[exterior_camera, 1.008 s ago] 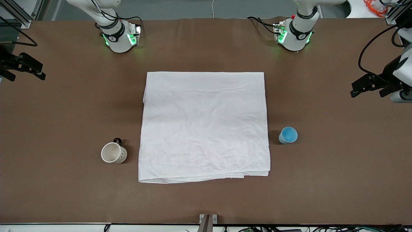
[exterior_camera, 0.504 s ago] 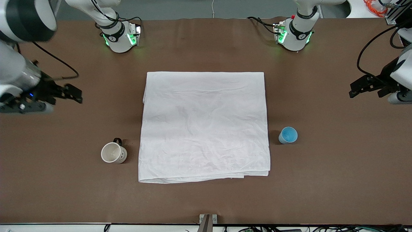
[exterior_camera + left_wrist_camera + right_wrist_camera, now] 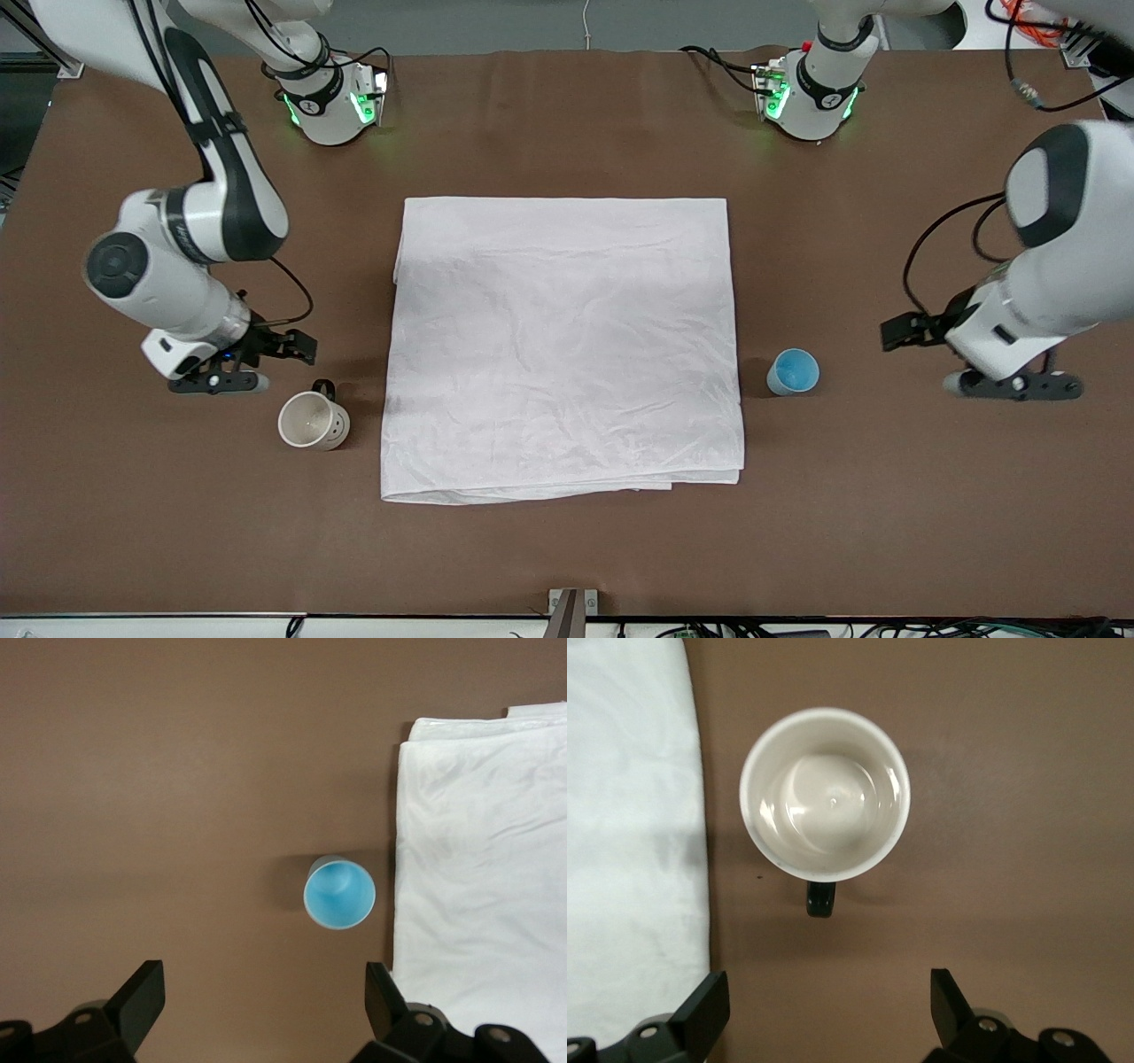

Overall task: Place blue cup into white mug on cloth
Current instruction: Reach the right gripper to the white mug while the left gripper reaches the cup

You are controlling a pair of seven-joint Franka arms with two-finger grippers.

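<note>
The blue cup (image 3: pixel 793 371) stands upright on the brown table just off the cloth's edge toward the left arm's end; it also shows in the left wrist view (image 3: pixel 339 893). The white mug (image 3: pixel 313 421) stands upright and empty off the cloth's edge toward the right arm's end, its dark handle (image 3: pixel 820 898) facing my right gripper. The cloth (image 3: pixel 563 346) lies flat mid-table. My left gripper (image 3: pixel 899 332) is open and empty over bare table beside the cup (image 3: pixel 263 1001). My right gripper (image 3: pixel 297 347) is open and empty over bare table beside the mug's handle (image 3: pixel 828 1001).
The cloth's edge shows in the left wrist view (image 3: pixel 483 877) and in the right wrist view (image 3: pixel 629 833). A small metal bracket (image 3: pixel 571 602) sits at the table edge nearest the front camera. The arm bases (image 3: pixel 332 102) stand along the top.
Both arms have swung in from the table's ends and come down. The right gripper is now beside the mug, the left gripper beside the cup. Cup, mug and cloth have not moved.
</note>
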